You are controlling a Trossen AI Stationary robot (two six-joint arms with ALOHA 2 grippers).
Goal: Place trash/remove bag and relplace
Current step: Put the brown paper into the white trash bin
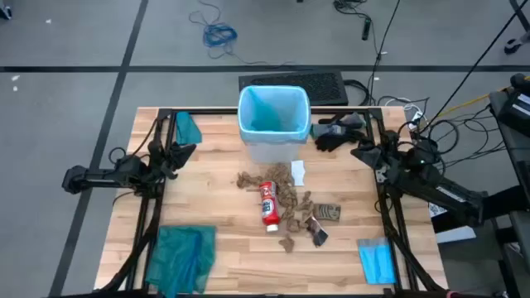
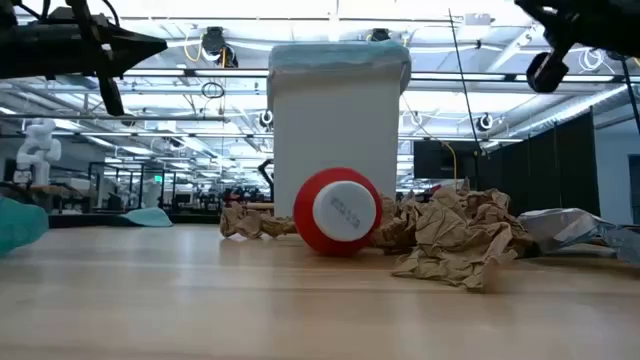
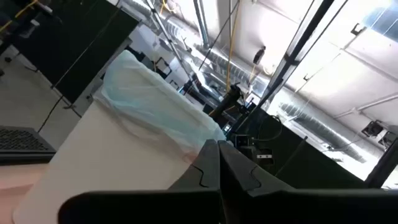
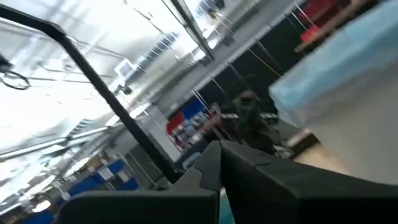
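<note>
A white bin [image 1: 274, 122] lined with the light-blue bag [image 1: 273, 109] stands at the table's far middle; the bag's rim [image 3: 155, 109] folds over the bin's top. The trash lies in front of it: crumpled brown paper [image 1: 286, 194], a red-and-white bottle [image 1: 268, 204] on its side, a dark wrapper [image 1: 315, 231] and a white scrap [image 1: 297, 172]. My left gripper [image 1: 189, 151] hangs shut at the table's left edge, above the table. My right gripper [image 1: 358, 153] hangs shut at the right edge. Neither touches anything.
A teal-green plastic bag [image 1: 181, 257] lies at the near left corner, another teal piece [image 1: 187, 128] at the far left. A folded blue sheet [image 1: 377, 259] lies near right. Black gloves [image 1: 335, 132] lie right of the bin. A dark keyboard-like mat [image 1: 294, 85] sits behind it.
</note>
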